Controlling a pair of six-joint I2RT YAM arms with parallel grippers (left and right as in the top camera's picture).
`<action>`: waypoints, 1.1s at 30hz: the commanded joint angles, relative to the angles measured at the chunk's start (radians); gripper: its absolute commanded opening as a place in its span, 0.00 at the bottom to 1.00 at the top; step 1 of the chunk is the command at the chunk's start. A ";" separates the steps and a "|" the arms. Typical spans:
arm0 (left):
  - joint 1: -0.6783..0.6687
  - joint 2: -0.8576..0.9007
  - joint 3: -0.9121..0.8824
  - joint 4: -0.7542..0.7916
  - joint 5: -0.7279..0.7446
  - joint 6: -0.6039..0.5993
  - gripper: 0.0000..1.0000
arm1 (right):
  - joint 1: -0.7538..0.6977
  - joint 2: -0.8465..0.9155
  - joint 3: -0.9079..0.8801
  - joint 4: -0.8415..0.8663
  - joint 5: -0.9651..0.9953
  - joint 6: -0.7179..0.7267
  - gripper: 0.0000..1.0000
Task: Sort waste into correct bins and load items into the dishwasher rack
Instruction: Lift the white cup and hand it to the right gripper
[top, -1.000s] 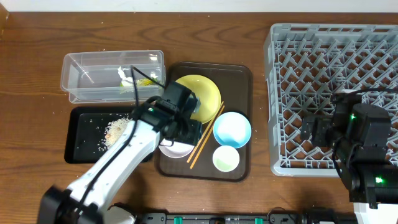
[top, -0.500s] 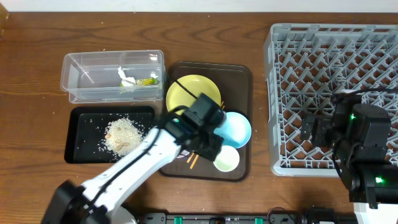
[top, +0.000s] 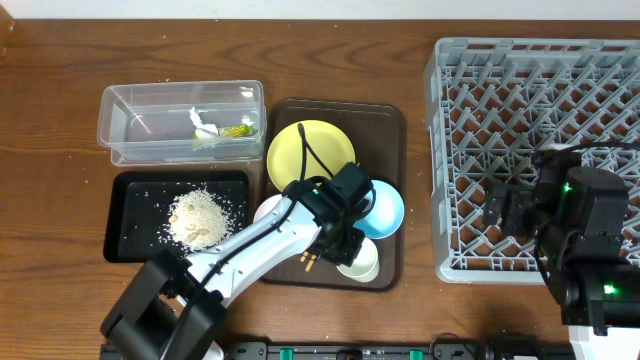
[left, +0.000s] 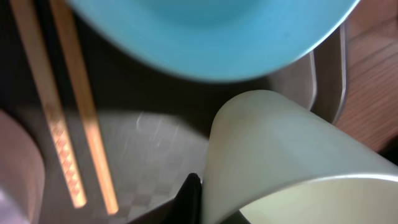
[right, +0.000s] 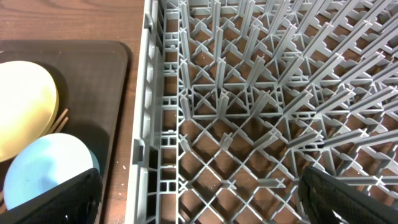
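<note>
Left hand (top: 345, 248): fingers drawn together at the lower right of the brown serving tray (top: 385, 125); in the wrist view one dark finger (left: 193, 198) presses against the outer wall of the small cup (left: 280, 155), so it looks clamped on that wall, with the other finger hidden by the cup.
Small cup: tipped to one side at the serving tray, just beside the light-blue bowl (top: 385, 205), not lifted as far as I can tell.
Chopsticks (left: 84, 124): lying side by side on the tray, just left of the cup.
White bowl (top: 268, 210): on the tray's left edge, partly under the arm.
Yellow plate (top: 300, 150): at the tray's far end.
Right hand (right: 199, 193): fingers wide apart, holding nothing, hovering over the dishwasher rack (top: 450, 150).
Clear tub (top: 120, 130): holds the tissue (top: 203, 125) and the wrapper (top: 238, 131).
Black tray (top: 125, 245): holds the rice (top: 200, 215), heaped with loose grains around it.
Done: the waste looks sorted; none shows on the table (top: 60, 60).
Left: loading; the rack is empty, and all five items remain on the serving tray, the cup apparently first.
</note>
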 joint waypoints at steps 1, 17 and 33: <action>0.034 -0.061 0.015 -0.037 -0.010 -0.002 0.06 | -0.006 -0.006 0.016 0.003 0.006 0.006 0.99; 0.487 -0.243 0.048 0.341 0.562 -0.230 0.06 | -0.003 0.137 0.015 0.098 -0.714 -0.050 0.99; 0.496 -0.036 0.048 0.631 1.007 -0.447 0.06 | 0.168 0.463 0.015 0.270 -1.081 -0.241 0.96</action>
